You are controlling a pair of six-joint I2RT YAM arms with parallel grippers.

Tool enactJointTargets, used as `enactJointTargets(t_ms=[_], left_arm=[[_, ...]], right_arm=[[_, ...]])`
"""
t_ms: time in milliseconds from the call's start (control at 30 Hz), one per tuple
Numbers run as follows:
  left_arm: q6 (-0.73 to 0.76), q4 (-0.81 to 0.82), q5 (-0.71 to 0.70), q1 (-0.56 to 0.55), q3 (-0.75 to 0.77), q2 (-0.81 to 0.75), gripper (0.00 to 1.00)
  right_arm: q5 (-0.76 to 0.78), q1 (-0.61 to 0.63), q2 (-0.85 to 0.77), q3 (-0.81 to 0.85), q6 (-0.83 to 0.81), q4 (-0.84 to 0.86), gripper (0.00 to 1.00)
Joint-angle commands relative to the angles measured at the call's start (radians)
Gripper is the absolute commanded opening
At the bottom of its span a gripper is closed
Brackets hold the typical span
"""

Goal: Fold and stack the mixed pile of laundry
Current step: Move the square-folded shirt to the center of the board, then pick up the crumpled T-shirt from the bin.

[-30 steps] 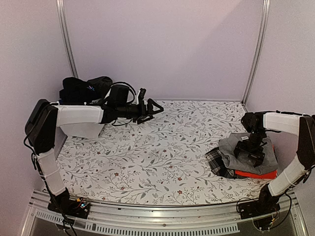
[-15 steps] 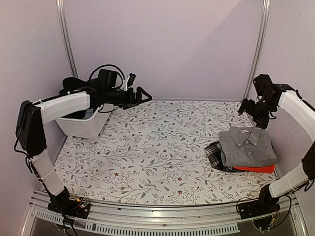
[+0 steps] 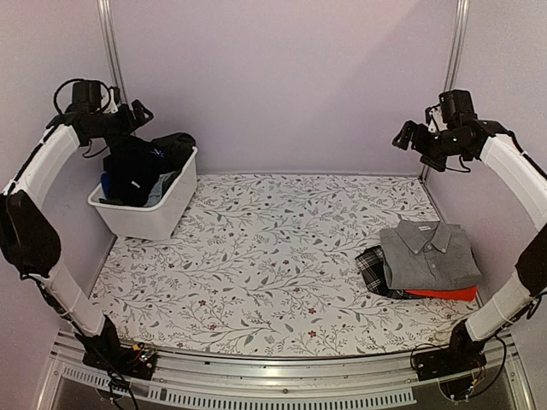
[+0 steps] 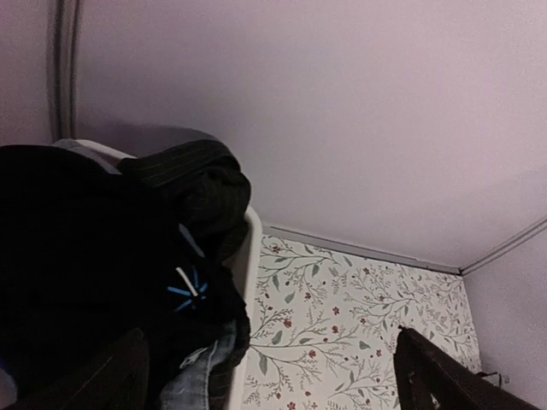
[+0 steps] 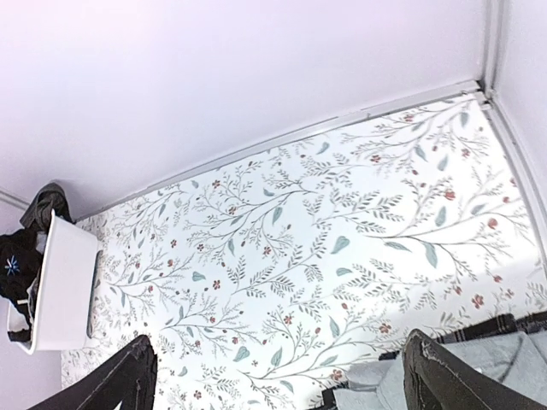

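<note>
Both arms hang raised, left gripper (image 3: 139,112) and right gripper (image 3: 414,143) spread wide, empty. One white tub (image 3: 149,220), far left, holds the unfolded clothes (image 3: 137,166), black on top. At right, one stack of three folded pieces: grey shirt (image 3: 427,254), plaid cloth (image 3: 370,272), red shirt (image 3: 444,295). Best next: lower the left gripper straight down, pinching just one garment.

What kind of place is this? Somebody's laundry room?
Probably a robot test booth, not a home: a white-and-black left arm and right arm bolted to a metal rail, plain lilac walls round a flowery tablecloth, and a white plastic tub of unfolded clothes.
</note>
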Motion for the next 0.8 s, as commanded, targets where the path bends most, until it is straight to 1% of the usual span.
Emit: enactJointTargets(t_ms=[0, 67, 133, 200, 333, 367, 400, 433, 467, 500, 533, 600, 667, 700, 767], left_arm=[[-0.045, -0.095, -0.098, 0.088, -0.020, 0.006, 1.00], [-0.076, -0.124, -0.178, 0.099, 0.022, 0.040, 1.00], [-0.112, -0.177, -0.216, 0.109, 0.076, 0.103, 1.00], [-0.124, -0.212, -0.209, 0.106, 0.114, 0.166, 1.00], [-0.128, -0.204, -0.193, 0.080, 0.131, 0.252, 1.00], [-0.126, -0.206, -0.189, 0.075, 0.141, 0.272, 0.98], [-0.120, -0.206, -0.179, 0.068, 0.150, 0.290, 0.95], [-0.113, -0.207, -0.174, 0.062, 0.162, 0.307, 0.90], [-0.105, -0.206, -0.174, 0.055, 0.171, 0.319, 0.81], [-0.098, -0.207, -0.176, 0.051, 0.178, 0.330, 0.71], [-0.095, -0.208, -0.177, 0.049, 0.182, 0.335, 0.58], [-0.092, -0.206, -0.174, 0.046, 0.199, 0.329, 0.28], [-0.071, -0.197, -0.210, 0.038, 0.244, 0.303, 0.07], [-0.055, -0.185, -0.228, 0.032, 0.266, 0.282, 0.00], [-0.035, -0.161, -0.247, 0.023, 0.326, 0.243, 0.00]], right_arm=[[-0.105, 0.051, 0.097, 0.044, -0.131, 0.136, 0.99], [-0.142, 0.068, 0.138, 0.039, -0.151, 0.175, 0.99], [-0.177, 0.081, 0.172, 0.040, -0.170, 0.201, 0.99], [-0.213, 0.092, 0.213, 0.042, -0.188, 0.218, 0.99], [-0.256, 0.127, 0.314, 0.118, -0.214, 0.182, 0.99], [-0.263, 0.144, 0.339, 0.138, -0.216, 0.170, 0.99], [-0.265, 0.154, 0.357, 0.150, -0.217, 0.167, 0.98], [-0.266, 0.172, 0.379, 0.152, -0.214, 0.171, 0.98], [-0.269, 0.184, 0.389, 0.148, -0.210, 0.180, 0.98], [-0.274, 0.194, 0.401, 0.145, -0.203, 0.186, 0.98], [-0.279, 0.201, 0.414, 0.145, -0.195, 0.188, 0.98], [-0.288, 0.214, 0.424, 0.140, -0.169, 0.191, 0.98], [-0.281, 0.225, 0.415, 0.116, -0.152, 0.212, 0.98], [-0.280, 0.227, 0.411, 0.107, -0.148, 0.219, 0.98], [-0.291, 0.231, 0.405, 0.105, -0.138, 0.223, 0.98]])
